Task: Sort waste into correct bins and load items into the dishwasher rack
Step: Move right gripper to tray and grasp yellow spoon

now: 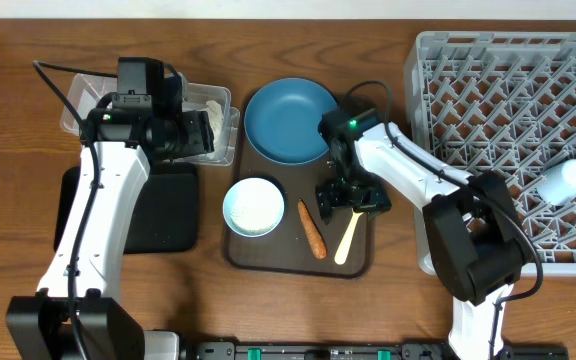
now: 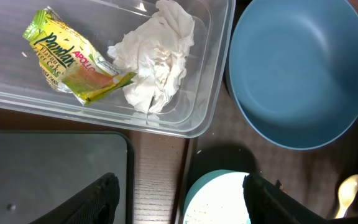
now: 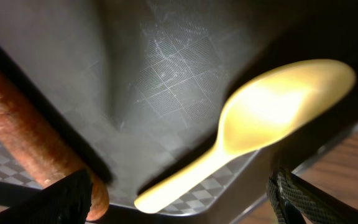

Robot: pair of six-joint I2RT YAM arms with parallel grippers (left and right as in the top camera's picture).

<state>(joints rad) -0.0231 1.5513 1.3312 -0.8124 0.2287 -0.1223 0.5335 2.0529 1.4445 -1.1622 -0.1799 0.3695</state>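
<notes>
The clear tub (image 2: 194, 118) holds a yellow-green wrapper (image 2: 73, 59) and crumpled white tissue (image 2: 157, 56). My left gripper (image 2: 182, 202) hangs open above the tub's front right part, with nothing between its fingers. The dark blue plate (image 1: 290, 120), bowl (image 1: 253, 205), carrot piece (image 1: 312, 228) and pale yellow spoon (image 1: 347, 238) lie on the brown tray (image 1: 268, 255). My right gripper (image 3: 185, 202) is open low over that tray, its fingers astride the spoon (image 3: 260, 124) handle, with the carrot (image 3: 36, 137) just clear of the left finger.
The black tray (image 1: 163, 210) lies under my left arm, next to the tub (image 1: 223, 110). The grey dishwasher rack (image 1: 488, 120) fills the right side, with two small cups (image 1: 565, 180) lying in it near its right edge.
</notes>
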